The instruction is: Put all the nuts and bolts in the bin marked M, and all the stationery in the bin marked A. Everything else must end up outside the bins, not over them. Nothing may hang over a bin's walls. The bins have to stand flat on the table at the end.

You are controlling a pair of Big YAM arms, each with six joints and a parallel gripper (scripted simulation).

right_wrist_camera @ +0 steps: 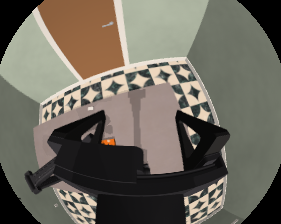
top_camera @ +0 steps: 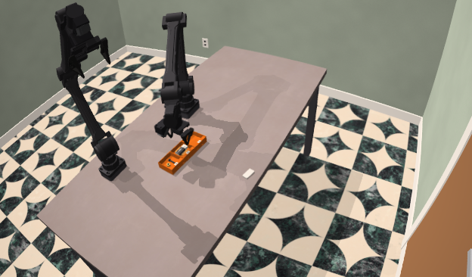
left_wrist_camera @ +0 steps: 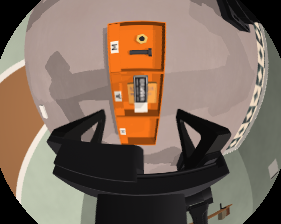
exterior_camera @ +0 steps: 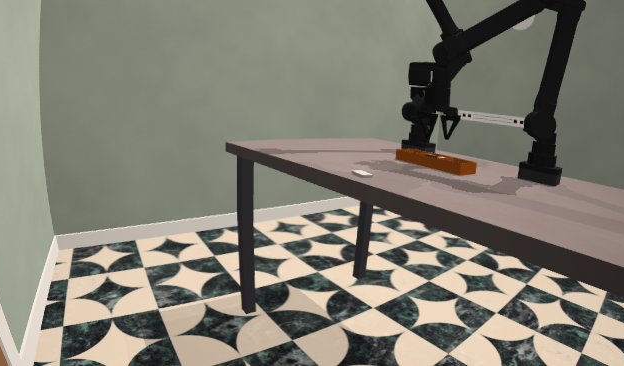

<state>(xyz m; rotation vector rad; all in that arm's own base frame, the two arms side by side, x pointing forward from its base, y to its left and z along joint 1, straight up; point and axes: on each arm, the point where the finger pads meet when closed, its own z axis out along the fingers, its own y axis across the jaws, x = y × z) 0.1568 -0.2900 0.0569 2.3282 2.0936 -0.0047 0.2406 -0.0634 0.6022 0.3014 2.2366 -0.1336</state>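
A long orange bin tray with compartments stands in the middle of the table; it also shows in the left wrist view and in the exterior view. Its compartment marked M holds a black bolt and a small nut. Its middle compartment holds a small black and white eraser. My left gripper is open and empty just above the tray's end farthest from the bolt. My right gripper is open and empty, raised high off to the side. A white eraser-like block lies near the table's edge.
The right arm's base stands on the table beside the tray. The left arm's base stands behind the tray. The table edge runs close to the white block.
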